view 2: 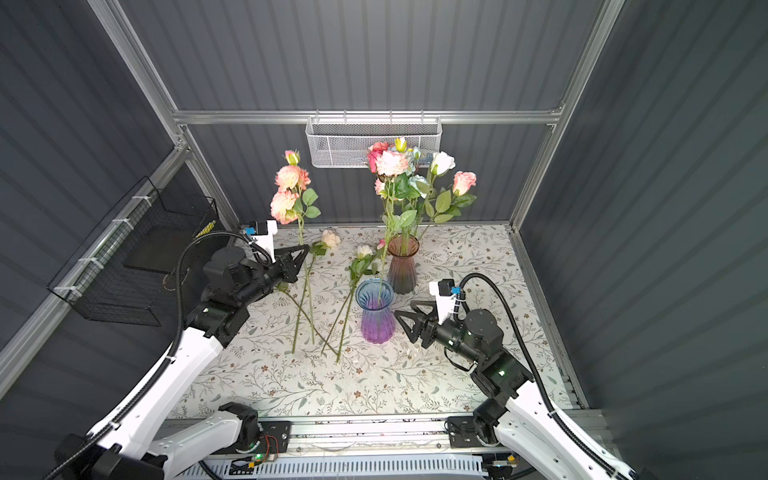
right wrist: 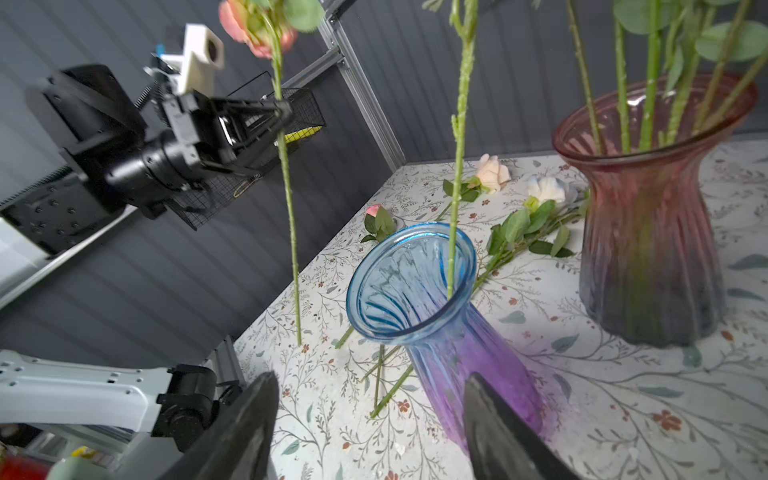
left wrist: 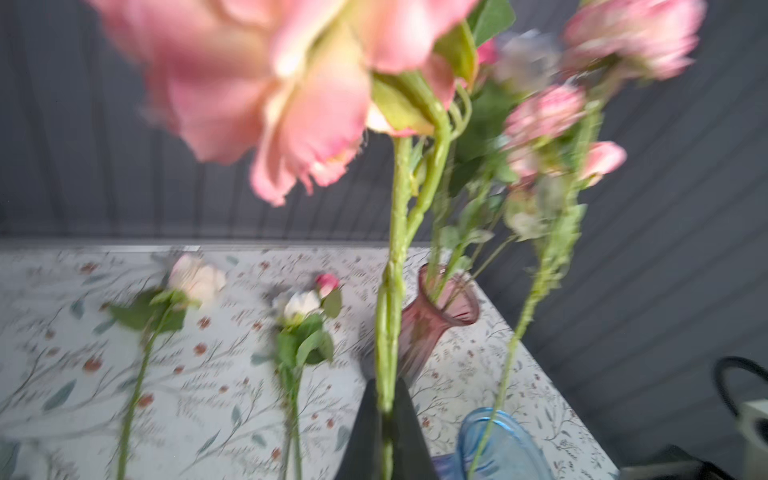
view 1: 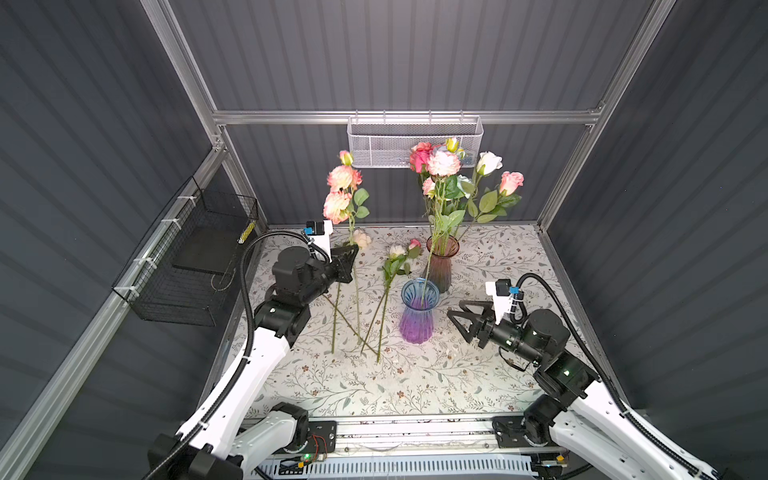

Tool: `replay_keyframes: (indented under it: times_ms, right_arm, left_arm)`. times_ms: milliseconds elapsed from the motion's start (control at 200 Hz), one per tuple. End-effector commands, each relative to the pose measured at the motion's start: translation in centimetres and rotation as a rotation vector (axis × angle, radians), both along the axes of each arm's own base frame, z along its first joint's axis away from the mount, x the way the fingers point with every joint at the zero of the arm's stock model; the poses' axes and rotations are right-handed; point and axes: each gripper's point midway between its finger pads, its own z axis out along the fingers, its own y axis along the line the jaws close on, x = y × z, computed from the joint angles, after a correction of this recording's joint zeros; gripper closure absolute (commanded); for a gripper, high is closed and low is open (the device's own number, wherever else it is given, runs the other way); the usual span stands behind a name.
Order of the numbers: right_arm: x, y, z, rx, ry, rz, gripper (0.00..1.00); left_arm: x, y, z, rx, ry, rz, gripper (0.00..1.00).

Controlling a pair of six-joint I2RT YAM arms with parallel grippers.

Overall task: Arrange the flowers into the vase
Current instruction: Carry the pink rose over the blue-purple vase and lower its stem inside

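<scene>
Front rail [view 1: 415,432] and both arm bases [view 1: 291,428] sit closest to you in both top views; past them the flowered tabletop [view 1: 415,386] lies bare up to the vases, your widest room to move. Your left gripper [view 1: 353,250] is clamped on the coral stem [view 1: 343,179], holding it upright toward the table's left rear. Your right gripper [view 1: 455,308] stands with jaws apart and nothing between them, just beside the blue vase [view 1: 417,322]. One lone stem [view 1: 426,272] leans in that vase; the pink vase [view 1: 441,268] just behind it carries the bunch [view 1: 455,183]. Four loose flowers [view 1: 390,270] lie with stems crossed on the tabletop between the left gripper and the blue vase. One black wire basket [view 1: 195,266] juts from the left wall [view 1: 83,166] beside the left arm [view 1: 249,374], and a white mesh basket [view 1: 415,143] hangs on the back rail [view 1: 291,117] behind the bunch.

Left wrist view: closed fingers [left wrist: 409,436] pinch the coral stem [left wrist: 392,249], whose big bloom overruns the frame's edge. Blur smears everything here, and you see only a slice of the blue vase's [left wrist: 498,444] rim.

Right wrist view: parted fingers [right wrist: 249,436] frame the blue vase's [right wrist: 457,345] lower body. The lone stem [right wrist: 459,124] drops through its mouth near the rim. The coral stem's [right wrist: 286,178] foot appears to meet the tabletop, though contact is hard to judge. Every bloom above the pink vase [right wrist: 648,249] is cut off, and the corner post [right wrist: 365,108] stands just past the loose flowers.
</scene>
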Motion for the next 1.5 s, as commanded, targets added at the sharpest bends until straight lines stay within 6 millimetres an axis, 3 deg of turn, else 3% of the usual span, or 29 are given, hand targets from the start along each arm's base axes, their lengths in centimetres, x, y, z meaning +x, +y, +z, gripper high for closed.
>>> replay_keyframes:
  times_ms: [0, 225, 395, 540, 685, 720, 745, 960, 1086, 1261, 1291, 1496]
  right_arm:
    - [-0.2, 0.3, 1.8, 0.033, -0.079, 0.021, 0.21]
    - [0.1, 0.5, 1.6, 0.0, -0.043, 0.019, 0.01]
    - [0.3, -0.4, 1.5, 0.009, -0.04, -0.034, 0.01]
    - [0.0, -0.8, 0.7, -0.007, -0.008, -0.042, 0.01]
    - [-0.2, -1.4, 0.2, -0.008, 0.002, -0.065, 0.01]
    - [-0.2, -1.5, 0.1, -0.008, -0.001, -0.072, 0.01]
    - [-0.2, -1.6, 0.1, -0.006, -0.004, -0.076, 0.01]
    - [-0.1, -1.9, 0.0, -0.015, -0.004, -0.092, 0.01]
    - [0.0, -2.0, -0.5, -0.024, 0.003, -0.102, 0.01]
    - [0.1, -2.2, -1.2, -0.036, 0.019, -0.116, 0.01]
    - [0.1, -2.3, -1.5, -0.041, 0.023, -0.12, 0.01]
    - [0.4, -2.6, -2.4, -0.06, 0.043, -0.144, 0.01]
  left_arm:
    - [-1.7, -1.4, 3.9, -0.007, -0.148, -0.107, 1.0]
    - [-3.6, -5.1, 8.5, -0.033, -0.275, -0.251, 1.0]
    - [-4.4, -9.7, 10.1, -0.012, -0.353, -0.341, 1.0]
    - [-5.0, -12.6, 11.8, -0.013, -0.417, -0.389, 1.0]
    - [-5.4, -14.4, 13.8, -0.027, -0.47, -0.417, 1.0]
    - [-5.3, -14.9, 13.4, -0.021, -0.465, -0.425, 1.0]
    - [-5.6, -14.8, 15.0, -0.035, -0.496, -0.422, 1.0]
    - [-5.0, -16.3, 16.2, -0.06, -0.489, -0.441, 1.0]
    - [-4.2, -17.0, 15.3, -0.057, -0.473, -0.433, 1.0]
    - [-2.4, -17.9, 11.6, -0.066, -0.418, -0.401, 1.0]
    - [-2.0, -18.3, 9.2, -0.051, -0.373, -0.409, 1.0]
    - [-2.0, -19.7, 2.4, 0.037, -0.302, -0.421, 1.0]
